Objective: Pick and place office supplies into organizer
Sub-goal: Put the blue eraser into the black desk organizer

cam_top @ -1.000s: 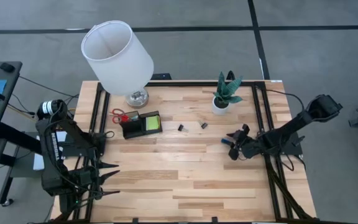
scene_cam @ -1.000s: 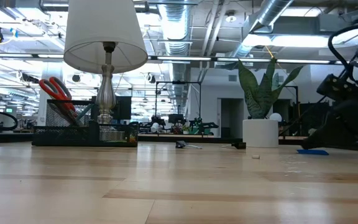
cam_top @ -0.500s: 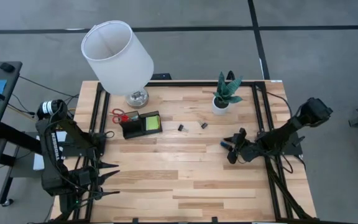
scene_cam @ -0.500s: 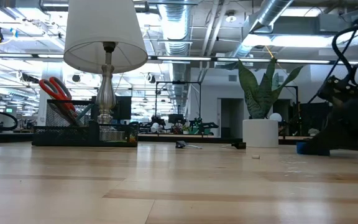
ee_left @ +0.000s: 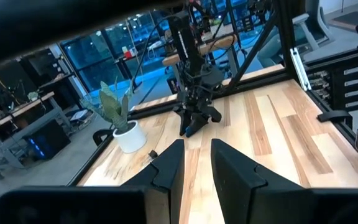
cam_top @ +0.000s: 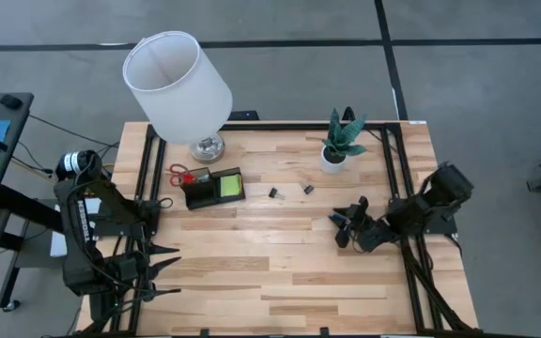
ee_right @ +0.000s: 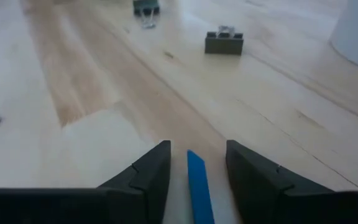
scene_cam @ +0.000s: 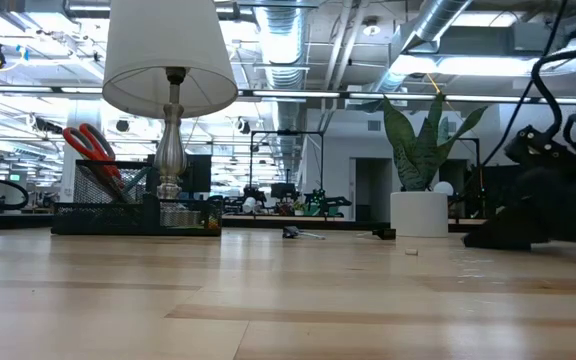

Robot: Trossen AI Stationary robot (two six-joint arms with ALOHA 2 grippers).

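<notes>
My right gripper (ee_right: 194, 163) sat low over the table (cam_top: 280, 263) at its right side, fingers spread, with a thin blue piece (ee_right: 197, 186) — eraser or pen end, I could not tell which — standing in the gap between them, no pinch visible yet. Its long axis ran straight along my fingers, pointing ahead toward the two black binder clips (ee_right: 224, 41) lying well beyond on the wood. The black organizer (cam_top: 212, 189), red-handled scissors (cam_top: 180, 175) at its lamp-side end and a lime-green sticky-note pad (cam_top: 230, 186) inside, lay across the table near the lamp (cam_top: 177, 84) — a long carry leftward, I judged. My left gripper (ee_left: 193, 169) waited at its own near corner, fingers a narrow gap apart and empty; the right was plainly the nearer arm.
</notes>
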